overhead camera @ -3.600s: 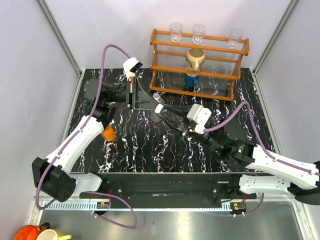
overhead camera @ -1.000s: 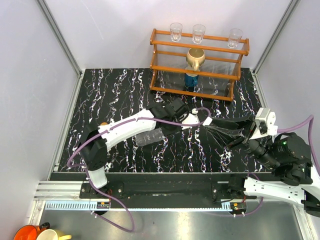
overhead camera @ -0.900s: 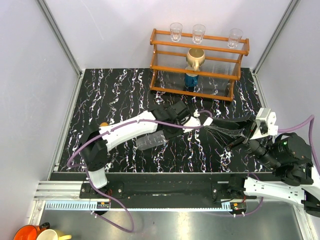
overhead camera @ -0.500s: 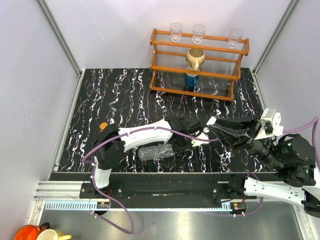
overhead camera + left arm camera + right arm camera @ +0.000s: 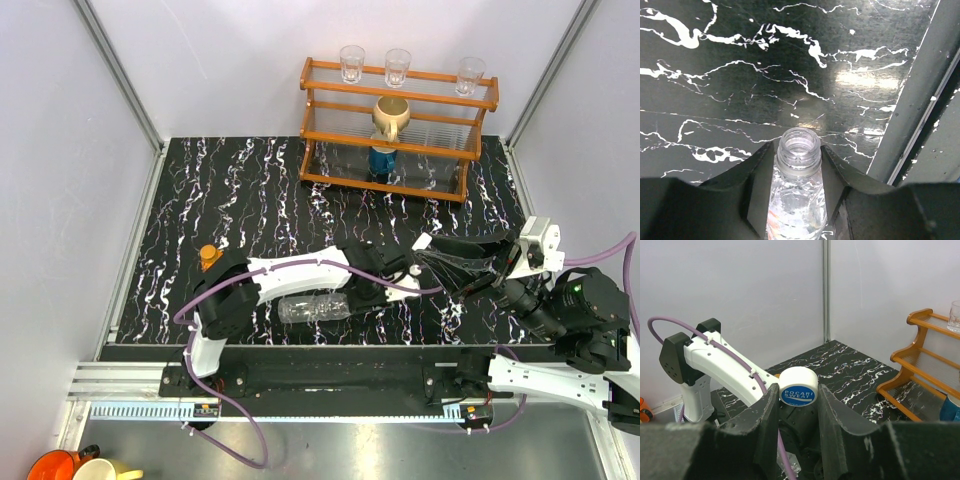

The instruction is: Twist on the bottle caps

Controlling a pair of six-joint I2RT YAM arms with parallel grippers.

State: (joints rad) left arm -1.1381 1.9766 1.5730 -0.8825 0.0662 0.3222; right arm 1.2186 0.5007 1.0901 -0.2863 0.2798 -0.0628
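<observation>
Bottle (image 5: 798,192) — clear plastic (glossy tabletop (image 5: 730,100)).

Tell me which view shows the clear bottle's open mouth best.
Left wrist: the clear bottle, in the left tool, shows its uncapped rim plainly. Top external shows only its sideways body; right wrist barely shows it.

The top view looks steeply down from behind over the whole bench (image 5: 250,190). The left wrist view faces down, close on the clear bottle (image 5: 799,200). The right wrist view faces level at the left arm (image 5: 720,360) and rack (image 5: 927,320), both shared with the top view.
</observation>
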